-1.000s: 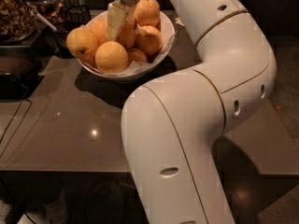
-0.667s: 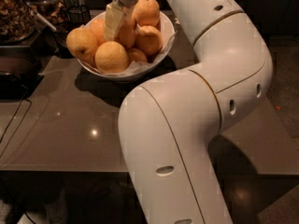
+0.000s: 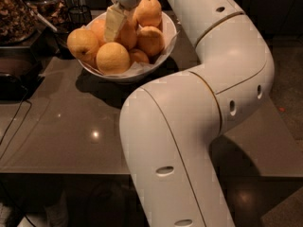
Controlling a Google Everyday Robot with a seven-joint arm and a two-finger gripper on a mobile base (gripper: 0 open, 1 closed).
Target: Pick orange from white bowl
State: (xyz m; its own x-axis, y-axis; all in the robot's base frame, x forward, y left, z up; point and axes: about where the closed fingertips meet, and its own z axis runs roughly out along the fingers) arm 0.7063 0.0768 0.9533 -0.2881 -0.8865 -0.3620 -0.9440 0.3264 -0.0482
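Observation:
The white bowl [image 3: 168, 30] stands at the back of the grey table and holds a pile of several oranges. A deep-orange orange [image 3: 130, 36] lies in the middle of the pile, partly hidden. My gripper [image 3: 117, 28] reaches down from the top edge into the pile and sits right against this orange's left side. Another orange [image 3: 148, 11] lies on top of the pile to the right. A paler yellowish orange [image 3: 112, 58] lies at the front, and one more orange [image 3: 83, 42] at the left rim.
My white arm [image 3: 189, 126] fills the right and the middle foreground. The grey table [image 3: 61, 126] has a front edge near the bottom. A dark tray with brown food [image 3: 14, 13] and dark containers [image 3: 78, 15] stand at the back left. A black cable [image 3: 12, 122] runs at the left.
My gripper stays over the bowl's middle and has dipped slightly into the pile. The arm's elbow has shifted a little. The oranges have not moved.

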